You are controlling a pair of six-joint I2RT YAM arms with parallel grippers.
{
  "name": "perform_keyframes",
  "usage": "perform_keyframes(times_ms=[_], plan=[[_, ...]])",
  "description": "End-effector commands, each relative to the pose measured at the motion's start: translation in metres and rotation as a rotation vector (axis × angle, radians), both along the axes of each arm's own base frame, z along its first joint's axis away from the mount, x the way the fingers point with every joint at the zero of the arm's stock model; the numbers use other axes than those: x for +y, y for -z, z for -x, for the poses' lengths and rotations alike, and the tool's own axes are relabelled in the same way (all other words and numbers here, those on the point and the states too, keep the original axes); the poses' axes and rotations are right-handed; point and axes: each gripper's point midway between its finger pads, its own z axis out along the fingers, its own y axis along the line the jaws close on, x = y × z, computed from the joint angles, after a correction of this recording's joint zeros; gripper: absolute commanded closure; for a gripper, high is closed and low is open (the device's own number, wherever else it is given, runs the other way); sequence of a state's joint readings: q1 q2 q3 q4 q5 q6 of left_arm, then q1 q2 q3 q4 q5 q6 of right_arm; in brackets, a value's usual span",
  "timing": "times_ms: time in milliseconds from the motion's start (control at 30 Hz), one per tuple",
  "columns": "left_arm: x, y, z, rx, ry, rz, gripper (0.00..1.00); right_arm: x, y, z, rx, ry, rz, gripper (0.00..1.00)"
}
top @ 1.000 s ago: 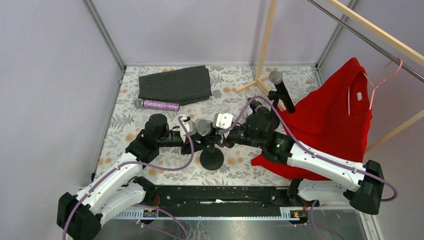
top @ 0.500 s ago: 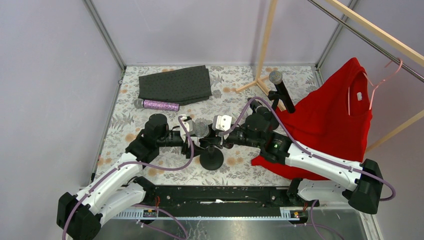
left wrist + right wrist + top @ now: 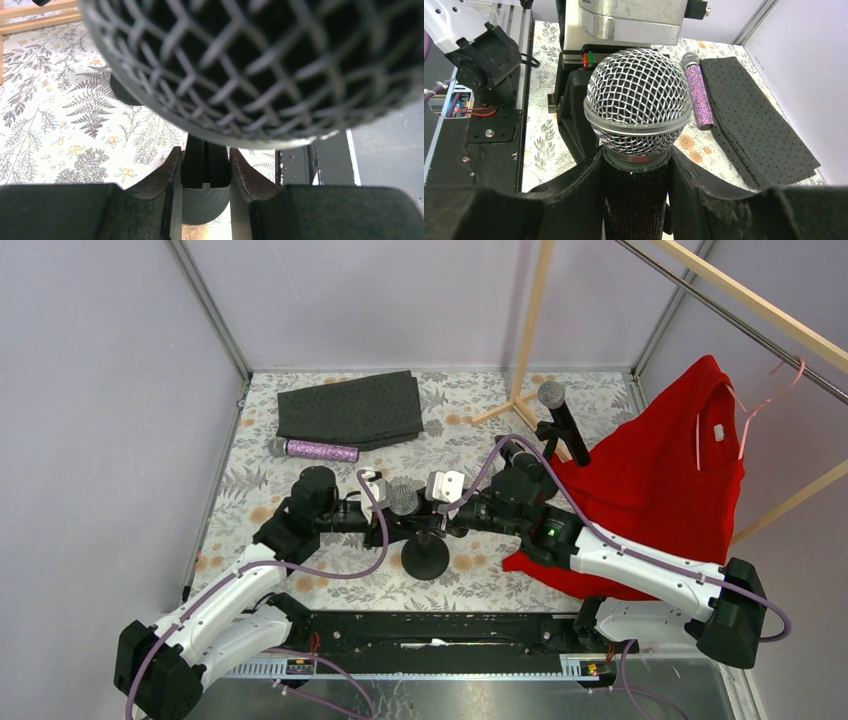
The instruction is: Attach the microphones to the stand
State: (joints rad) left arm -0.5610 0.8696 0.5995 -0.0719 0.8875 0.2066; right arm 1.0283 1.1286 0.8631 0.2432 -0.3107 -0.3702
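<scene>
A black microphone (image 3: 404, 499) with a grey mesh head (image 3: 638, 100) stands upright over the stand (image 3: 424, 558), a short post on a round black base. My right gripper (image 3: 636, 165) comes in from the right and is shut on its black body just under the head. My left gripper (image 3: 205, 160) comes in from the left and is shut on the stand's black clip (image 3: 205, 170) below the head (image 3: 250, 65). A purple glitter microphone (image 3: 315, 451) lies on the floral table at the back left. Another black microphone (image 3: 560, 415) stands tilted at the back right.
A folded dark cloth (image 3: 350, 408) lies behind the purple microphone. A red shirt (image 3: 650, 480) hangs at the right over my right arm's side. A wooden rack's leg and foot (image 3: 520, 390) stand at the back.
My left gripper opened and has shut again on the stand's clip. The microphone head has shifted slightly left and down. The right gripper keeps its hold.
</scene>
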Motion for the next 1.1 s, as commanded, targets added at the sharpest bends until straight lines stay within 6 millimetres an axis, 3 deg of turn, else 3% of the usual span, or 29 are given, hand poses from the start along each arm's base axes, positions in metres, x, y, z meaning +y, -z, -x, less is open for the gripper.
perform_keyframes(times_ms=[0,300,333,367,567,667,767,1067], plan=[[-0.005,-0.015,-0.005,-0.062,0.017,0.032,1.0,0.004,-0.001,0.011,0.004,-0.057,-0.038,1.0],[-0.004,-0.016,-0.005,-0.069,0.013,0.034,0.99,0.002,0.015,0.015,0.036,-0.061,-0.038,1.0],[-0.004,-0.016,-0.006,-0.069,0.005,0.033,0.85,0.002,0.015,0.015,0.036,-0.058,-0.037,1.0],[-0.003,-0.016,-0.008,-0.068,-0.011,0.03,0.6,0.001,0.015,0.014,0.035,-0.053,-0.037,1.0],[-0.001,-0.018,-0.011,-0.075,-0.037,0.03,0.04,-0.003,0.012,0.013,0.021,-0.038,-0.036,1.0],[0.0,-0.018,-0.011,-0.077,-0.05,0.03,0.01,-0.005,0.011,0.012,0.016,-0.032,-0.034,0.98],[0.002,-0.021,-0.013,-0.082,-0.071,0.036,0.01,-0.006,0.009,0.011,0.011,-0.025,-0.034,0.88],[0.021,-0.043,-0.01,-0.128,-0.208,0.096,0.01,-0.008,-0.004,0.007,-0.005,0.004,-0.056,0.42]])
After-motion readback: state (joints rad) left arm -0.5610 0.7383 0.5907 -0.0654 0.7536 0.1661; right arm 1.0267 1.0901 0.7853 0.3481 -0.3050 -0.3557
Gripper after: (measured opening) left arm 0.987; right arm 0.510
